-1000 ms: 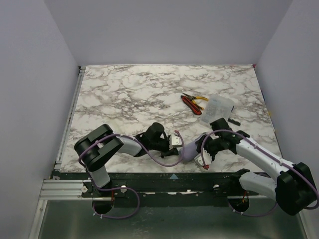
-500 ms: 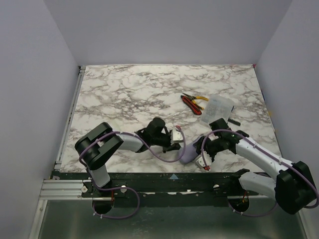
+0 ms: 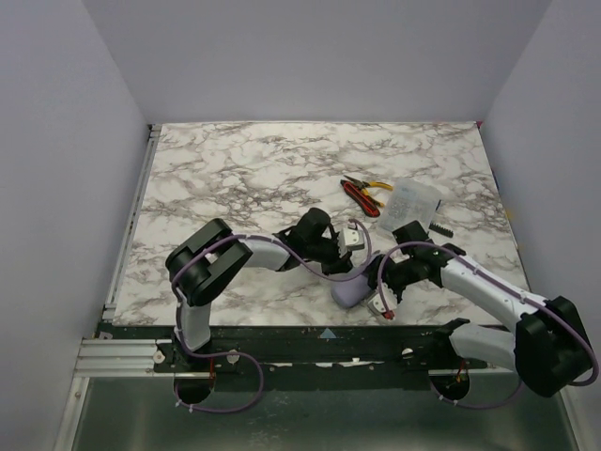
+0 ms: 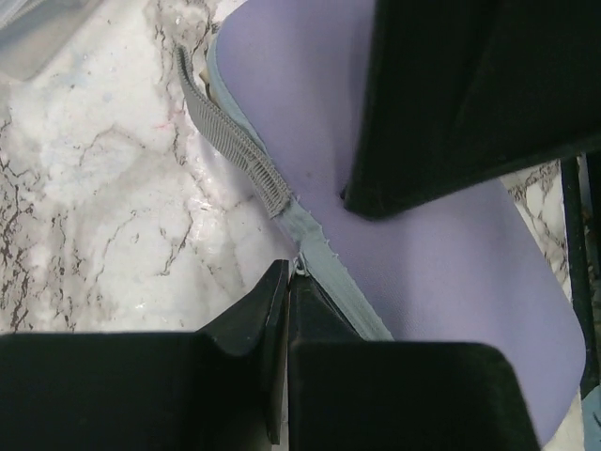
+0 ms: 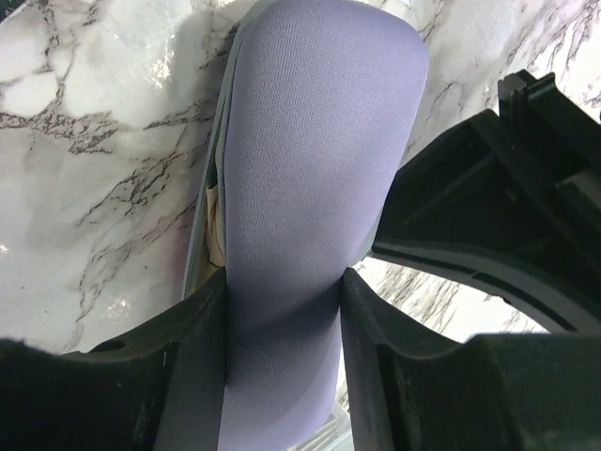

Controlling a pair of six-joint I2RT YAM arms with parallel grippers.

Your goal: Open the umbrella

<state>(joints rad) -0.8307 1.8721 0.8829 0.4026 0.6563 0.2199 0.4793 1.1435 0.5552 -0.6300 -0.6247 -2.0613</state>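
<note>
Pale lavender walls close in on a marble-patterned tabletop [image 3: 235, 178], where two robot arms meet near the front edge over one lavender oval case [image 3: 349, 291]. The right claw [image 5: 282, 310] grips the case across its width, one finger pressed against each flank. The left claw [image 4: 287, 291] is narrowed to a slit, its fingers pinched on the gray zipper [image 4: 227, 130] running along the edge of the case. From where I stand, the umbrella [image 5: 215, 225] shows only as a thin sliver of peach-tan fabric inside the case, through a gap in the seam on the side seen by the right wrist camera. The rest of it is hidden by the shell. Farther back on the right half of the tabletop, close to the right arm, lie four other items: one pair of pliers [image 3: 364, 194] with yellow handles, one red and black tool, one clear plastic packet [image 3: 413, 199] just beside them, and one small dark object [image 3: 441, 228], too small to identify.
</note>
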